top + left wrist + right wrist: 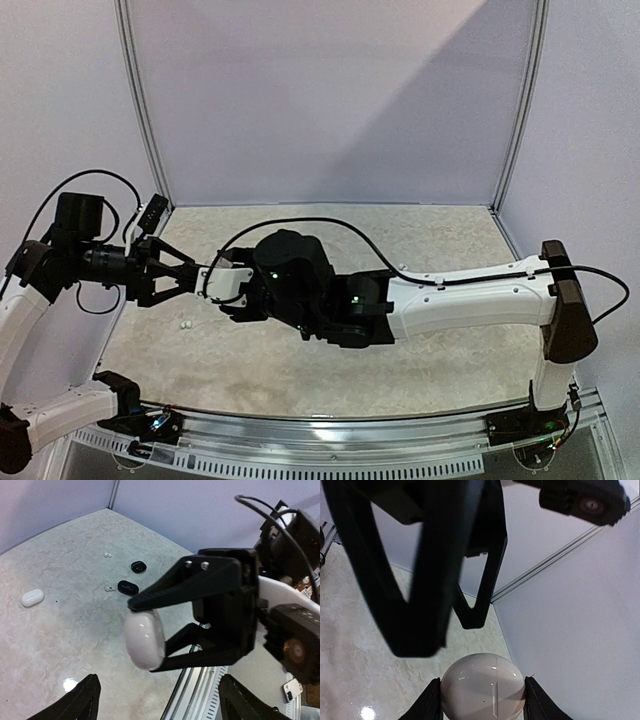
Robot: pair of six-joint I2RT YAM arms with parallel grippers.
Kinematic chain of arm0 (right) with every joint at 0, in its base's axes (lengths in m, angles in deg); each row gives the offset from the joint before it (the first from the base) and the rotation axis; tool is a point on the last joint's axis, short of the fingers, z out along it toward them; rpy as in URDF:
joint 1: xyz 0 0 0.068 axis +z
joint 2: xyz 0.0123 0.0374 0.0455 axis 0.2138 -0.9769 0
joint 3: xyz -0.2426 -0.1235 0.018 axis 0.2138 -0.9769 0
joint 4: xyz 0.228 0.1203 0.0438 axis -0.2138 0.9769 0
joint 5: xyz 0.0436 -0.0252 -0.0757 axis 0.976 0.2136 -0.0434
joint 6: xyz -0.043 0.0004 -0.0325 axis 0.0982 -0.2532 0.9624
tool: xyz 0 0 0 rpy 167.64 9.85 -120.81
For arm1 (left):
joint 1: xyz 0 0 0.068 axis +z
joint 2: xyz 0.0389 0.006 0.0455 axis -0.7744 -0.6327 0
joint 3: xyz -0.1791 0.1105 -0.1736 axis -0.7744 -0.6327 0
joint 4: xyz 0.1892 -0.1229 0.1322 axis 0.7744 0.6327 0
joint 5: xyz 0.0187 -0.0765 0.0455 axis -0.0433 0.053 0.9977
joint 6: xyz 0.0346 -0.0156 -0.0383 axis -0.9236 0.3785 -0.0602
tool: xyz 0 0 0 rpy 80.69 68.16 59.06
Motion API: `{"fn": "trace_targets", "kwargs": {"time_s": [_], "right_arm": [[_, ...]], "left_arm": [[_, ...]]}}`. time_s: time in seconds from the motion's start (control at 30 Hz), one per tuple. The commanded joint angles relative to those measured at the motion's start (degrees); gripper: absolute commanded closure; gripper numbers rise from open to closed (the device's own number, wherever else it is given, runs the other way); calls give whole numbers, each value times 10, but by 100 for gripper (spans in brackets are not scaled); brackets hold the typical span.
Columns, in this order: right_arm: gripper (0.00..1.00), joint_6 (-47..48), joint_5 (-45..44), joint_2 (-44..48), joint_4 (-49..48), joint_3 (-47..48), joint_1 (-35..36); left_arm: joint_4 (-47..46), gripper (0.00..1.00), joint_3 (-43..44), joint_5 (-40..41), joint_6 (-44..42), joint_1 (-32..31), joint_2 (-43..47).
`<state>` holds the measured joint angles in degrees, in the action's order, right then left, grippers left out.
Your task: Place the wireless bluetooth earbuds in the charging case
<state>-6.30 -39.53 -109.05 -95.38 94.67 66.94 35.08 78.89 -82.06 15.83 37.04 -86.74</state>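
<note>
White case (482, 687) pinched in right hand (482, 680); left hand (159, 680) spread beside; earbuds (107, 555) on table (60, 630).

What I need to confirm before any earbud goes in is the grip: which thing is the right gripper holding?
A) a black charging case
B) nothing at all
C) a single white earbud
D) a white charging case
D: the right gripper has its jaws closed on either side of a smooth white charging case, held up off the table in both wrist views.
</note>
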Motion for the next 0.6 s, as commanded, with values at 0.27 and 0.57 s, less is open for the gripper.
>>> {"fn": "trace_targets", "kwargs": {"time_s": [0.27, 0.57], "right_arm": [[69, 5, 8, 22, -34, 20, 19], [70, 11, -1, 15, -34, 31, 19]], "left_arm": [[-118, 51, -43, 31, 96, -40, -22], [-117, 70, -43, -1, 105, -80, -40]]}}
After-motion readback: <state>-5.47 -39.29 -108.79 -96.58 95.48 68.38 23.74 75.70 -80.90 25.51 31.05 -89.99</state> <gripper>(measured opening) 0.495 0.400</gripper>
